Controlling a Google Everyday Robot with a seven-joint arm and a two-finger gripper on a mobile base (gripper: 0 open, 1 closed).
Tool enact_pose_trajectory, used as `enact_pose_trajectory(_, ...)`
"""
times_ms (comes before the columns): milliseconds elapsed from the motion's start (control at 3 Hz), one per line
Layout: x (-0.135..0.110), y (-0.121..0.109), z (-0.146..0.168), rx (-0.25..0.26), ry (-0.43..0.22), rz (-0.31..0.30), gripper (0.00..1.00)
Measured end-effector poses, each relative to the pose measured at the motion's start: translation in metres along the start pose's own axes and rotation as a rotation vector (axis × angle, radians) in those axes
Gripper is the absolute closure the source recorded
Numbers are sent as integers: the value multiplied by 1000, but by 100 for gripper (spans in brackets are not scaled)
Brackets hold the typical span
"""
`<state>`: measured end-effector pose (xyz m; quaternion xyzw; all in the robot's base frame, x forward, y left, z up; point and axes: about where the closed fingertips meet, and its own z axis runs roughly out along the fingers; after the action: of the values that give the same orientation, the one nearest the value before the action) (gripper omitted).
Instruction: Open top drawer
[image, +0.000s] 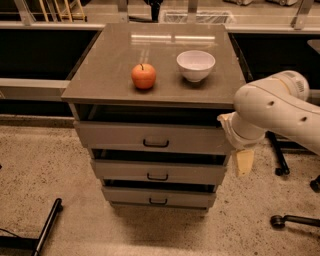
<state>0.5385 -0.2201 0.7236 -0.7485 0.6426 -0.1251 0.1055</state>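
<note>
Claw (243, 161) hangs by the desk's (100, 85) front right corner, beside the top drawer (115, 136), apart from its handle (156, 144); claw's opening: fully open; apple (143, 76), bowl (195, 65) on desk

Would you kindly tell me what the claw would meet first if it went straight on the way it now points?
The claw points downward, right of the top drawer, so it would probably meet the floor first, though depth is unclear.

drawers (120, 137) 3 | apple (143, 76) 1 | bowl (195, 65) 1 | pincer (244, 162) 1, right of drawers
</note>
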Motion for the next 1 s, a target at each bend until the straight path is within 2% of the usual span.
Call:
enact_pose_trajectory(333, 12, -12, 24, -23, 25, 28, 0)
enact_pose_trajectory(667, 20, -25, 41, -11, -36, 73, 0)
enact_pose_trajectory(1000, 14, -30, 55, -9, -109, 103, 0)
